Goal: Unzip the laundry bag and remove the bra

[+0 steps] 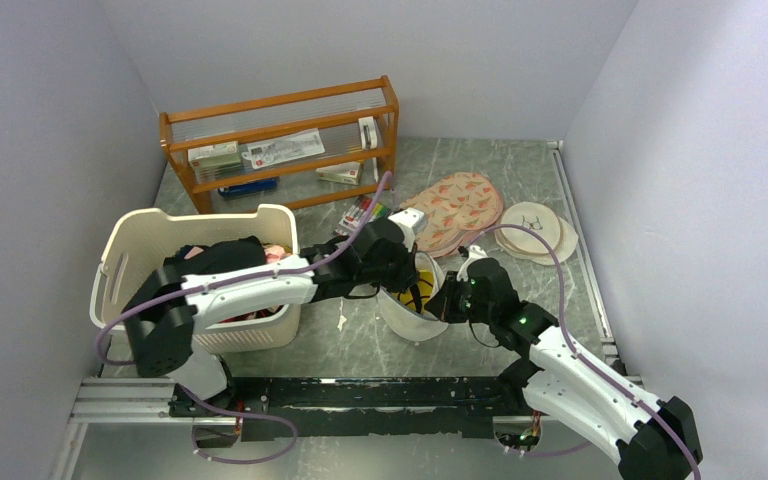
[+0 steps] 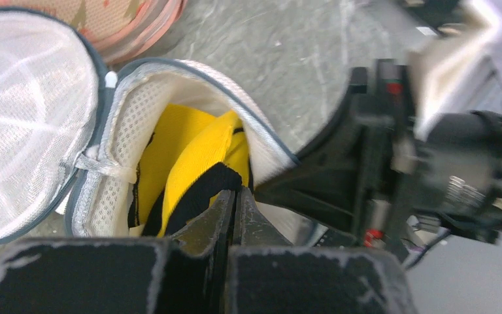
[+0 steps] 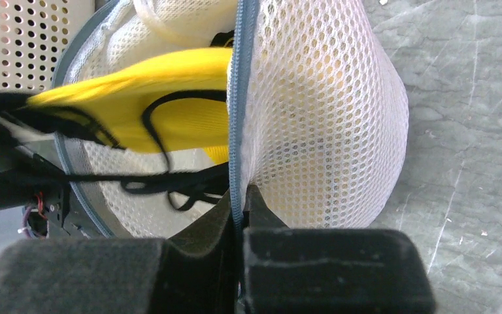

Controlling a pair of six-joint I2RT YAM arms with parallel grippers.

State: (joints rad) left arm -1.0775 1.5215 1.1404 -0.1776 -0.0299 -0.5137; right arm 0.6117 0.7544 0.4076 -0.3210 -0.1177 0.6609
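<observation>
The laundry bag [image 1: 412, 318] sits mid-counter, unzipped and gaping, between the two arms. Whether its underside touches the counter [image 1: 355, 345] or hangs just above it I cannot tell. The left gripper [image 2: 234, 196] reaches in over the bag's open mouth, its fingers pressed together on a fold of the black fabric of the bra [image 2: 199, 147]. The yellow cups lie mostly inside the white mesh shell, and one yellow edge and the black straps poke out past the rim. The right gripper [image 3: 240, 204] is clamped on the bag's grey zipper band [image 3: 237, 98], pinching the rim edge between its pads, with the domed mesh bulging to one side and the bra to the other. In the left wrist view the bag's lid half [image 2: 26, 124] is folded back flat beside the shell, joined at a short hinge of the band. Left of the bag, the cream laundry basket [image 1: 120, 262] stands close by, and the left arm crosses over its near right corner. Just beyond the bag on the far side lie the salmon patterned pads [image 1: 457, 205], with the cream discs [image 1: 540, 232] further right and a wooden shelf [image 1: 280, 150] against the far wall. Bare counter shows on the near side of the bag, toward the arm rail, and on the right near the wall.
</observation>
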